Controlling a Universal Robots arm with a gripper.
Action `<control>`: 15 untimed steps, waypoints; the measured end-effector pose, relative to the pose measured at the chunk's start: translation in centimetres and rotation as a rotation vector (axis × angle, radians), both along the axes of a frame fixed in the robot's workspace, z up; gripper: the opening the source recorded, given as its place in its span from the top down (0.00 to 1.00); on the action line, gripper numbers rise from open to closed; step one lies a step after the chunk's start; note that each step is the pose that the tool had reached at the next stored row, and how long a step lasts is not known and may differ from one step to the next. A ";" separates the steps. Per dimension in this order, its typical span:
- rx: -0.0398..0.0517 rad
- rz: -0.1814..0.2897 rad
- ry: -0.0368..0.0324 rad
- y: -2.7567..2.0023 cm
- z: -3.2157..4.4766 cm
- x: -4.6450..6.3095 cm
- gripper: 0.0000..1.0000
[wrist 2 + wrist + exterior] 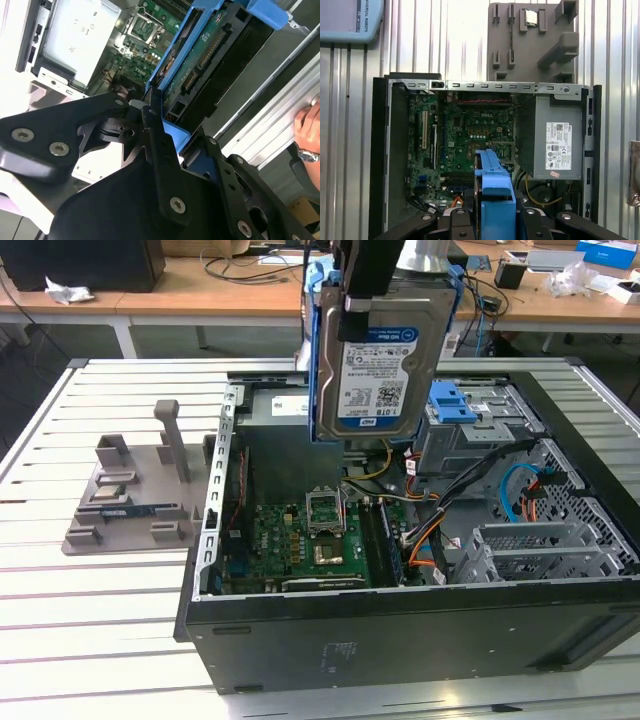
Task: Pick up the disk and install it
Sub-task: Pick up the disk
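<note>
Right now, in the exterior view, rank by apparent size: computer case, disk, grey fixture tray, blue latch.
1. computer case
2. disk and grey fixture tray: look alike; the disk hangs raised, maybe nearer the camera, so unranked.
3. blue latch, smallest.

Disk [385, 380] top hidden behind end effector [365, 300], itself cropped at picture edge; hand [307, 122] cropped too.

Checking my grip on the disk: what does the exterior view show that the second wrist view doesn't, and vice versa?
Exterior view: the disk's labelled face, held upright above the open computer case, plus the desks behind. Second wrist view: the disk's circuit-board side, the fingers clamped on its blue bracket, and a person's hand. Both: the disk and the motherboard.
</note>
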State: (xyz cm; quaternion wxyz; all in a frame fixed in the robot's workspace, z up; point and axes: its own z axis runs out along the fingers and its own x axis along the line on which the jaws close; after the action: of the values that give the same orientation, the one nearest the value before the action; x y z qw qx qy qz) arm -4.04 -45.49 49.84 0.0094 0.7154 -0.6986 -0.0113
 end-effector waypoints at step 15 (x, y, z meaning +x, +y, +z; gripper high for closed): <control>0.0000 0.000 0.0003 -4.83 -0.21 0.7 0.63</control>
State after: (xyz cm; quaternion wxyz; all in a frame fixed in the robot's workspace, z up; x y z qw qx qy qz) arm -3.38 -50.32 49.63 0.0095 0.7154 -0.6986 -0.0114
